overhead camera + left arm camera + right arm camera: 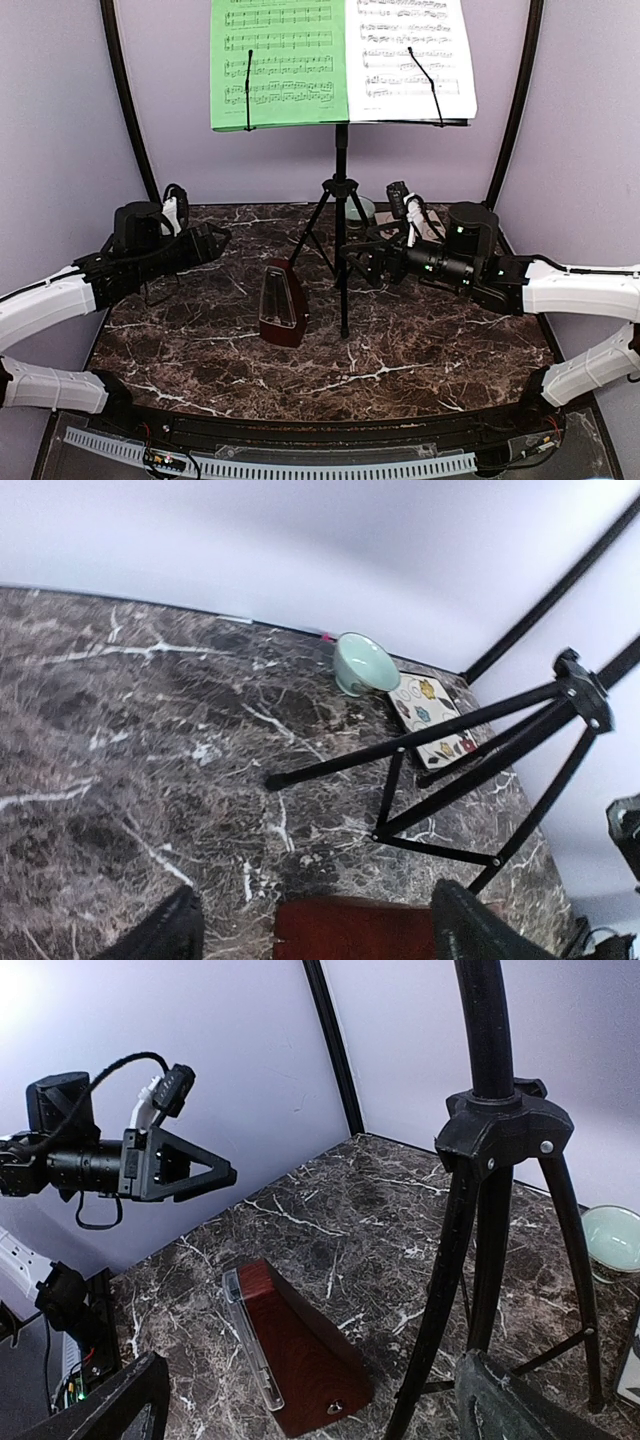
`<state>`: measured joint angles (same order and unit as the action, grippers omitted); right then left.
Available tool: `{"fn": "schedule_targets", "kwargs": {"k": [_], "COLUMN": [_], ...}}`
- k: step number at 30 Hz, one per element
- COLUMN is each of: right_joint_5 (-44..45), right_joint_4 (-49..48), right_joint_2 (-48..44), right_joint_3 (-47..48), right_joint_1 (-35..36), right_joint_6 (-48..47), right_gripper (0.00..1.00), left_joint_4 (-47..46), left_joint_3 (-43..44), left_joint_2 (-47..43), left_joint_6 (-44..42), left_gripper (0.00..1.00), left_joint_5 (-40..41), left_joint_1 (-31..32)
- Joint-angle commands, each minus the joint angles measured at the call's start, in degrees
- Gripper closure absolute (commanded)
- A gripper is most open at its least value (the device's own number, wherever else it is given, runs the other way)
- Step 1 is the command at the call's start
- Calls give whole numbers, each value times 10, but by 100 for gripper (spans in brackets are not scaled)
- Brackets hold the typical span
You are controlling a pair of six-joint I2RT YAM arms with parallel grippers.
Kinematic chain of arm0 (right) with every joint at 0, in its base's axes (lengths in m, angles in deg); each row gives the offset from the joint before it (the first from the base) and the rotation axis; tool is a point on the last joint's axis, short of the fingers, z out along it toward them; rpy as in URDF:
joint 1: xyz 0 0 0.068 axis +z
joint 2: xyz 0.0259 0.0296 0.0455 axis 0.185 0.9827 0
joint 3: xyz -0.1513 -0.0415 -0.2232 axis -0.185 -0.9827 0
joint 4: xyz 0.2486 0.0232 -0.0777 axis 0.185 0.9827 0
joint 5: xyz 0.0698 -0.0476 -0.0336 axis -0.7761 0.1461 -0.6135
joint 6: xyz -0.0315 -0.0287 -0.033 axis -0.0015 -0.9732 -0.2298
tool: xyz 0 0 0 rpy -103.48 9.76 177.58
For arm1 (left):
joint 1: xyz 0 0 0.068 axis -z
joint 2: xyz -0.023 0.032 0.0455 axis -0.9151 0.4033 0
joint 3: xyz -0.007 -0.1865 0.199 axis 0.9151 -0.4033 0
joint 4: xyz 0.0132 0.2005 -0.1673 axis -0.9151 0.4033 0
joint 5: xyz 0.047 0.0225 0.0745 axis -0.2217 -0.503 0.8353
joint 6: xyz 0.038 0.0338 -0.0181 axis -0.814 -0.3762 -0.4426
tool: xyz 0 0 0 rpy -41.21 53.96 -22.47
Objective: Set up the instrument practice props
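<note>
Top external view, near to far: arm bases at the front edge of the bench (420,350), then one metronome (283,305), a dark red-brown pyramid, upright on the bench centre-left, just left of the front leg of the music stand (341,190). Left end effector (218,240) hovers above the bench, left of and behind the metronome, apart from it, no contact. Left wrist view has both fingers (170,932) spread wide with nothing between them, and the metronome's red top shows at the lower edge under the gap. Right end effector (348,262) sits just right of the stand's pole and legs, close to them; contact can't be told. Right wrist view shows its fingers wide apart too, empty, with the metronome ahead lower left and the tripod hub ahead right. One stand, three legs planted on the bench centre, pole rising to the desk at the top. Behind the legs toward the back wall: one pale green bowl (362,665) and one cream patterned tile (430,717) just beside it, touching or not can't be told. On the desk: two sheets of printed music, one green sheet (280,65) left, one white sheet (410,55) right, side by side, each pinned by one black retaining wire (249,90), two wires total.
</note>
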<state>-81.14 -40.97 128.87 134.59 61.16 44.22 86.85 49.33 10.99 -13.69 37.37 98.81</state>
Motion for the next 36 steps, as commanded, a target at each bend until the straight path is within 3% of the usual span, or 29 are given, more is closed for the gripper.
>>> {"fn": "schedule_targets", "kwargs": {"k": [1, 5, 12, 18, 27, 36], "right_joint_5": [-3, -2, 0, -1, -2, -2], "right_joint_4": [-5, 2, 21, 27, 39, 47], "right_joint_2": [9, 21, 44, 63, 85, 126], "right_joint_3": [14, 25, 51, 65, 87, 125], "right_joint_1": [-2, 1, 16, 21, 25, 32], "right_joint_6": [15, 31, 31, 28, 15, 6], "right_gripper": [0, 0, 0, 0, 0, 0], "left_joint_4": [12, -80, -187, -238, -306, -428], "left_joint_3": [-68, -135, -170, -167, -177, -250], "left_joint_2": [11, 57, 155, 224, 251, 216], "left_joint_6": [4, 14, -24, -56, -60, -90], "left_gripper": [30, 45, 61, 65, 68, 61], "left_joint_5": [-60, -109, -165, -191, -207, -210], "left_joint_1": [-37, -49, -46, 12, 111, 91]}}
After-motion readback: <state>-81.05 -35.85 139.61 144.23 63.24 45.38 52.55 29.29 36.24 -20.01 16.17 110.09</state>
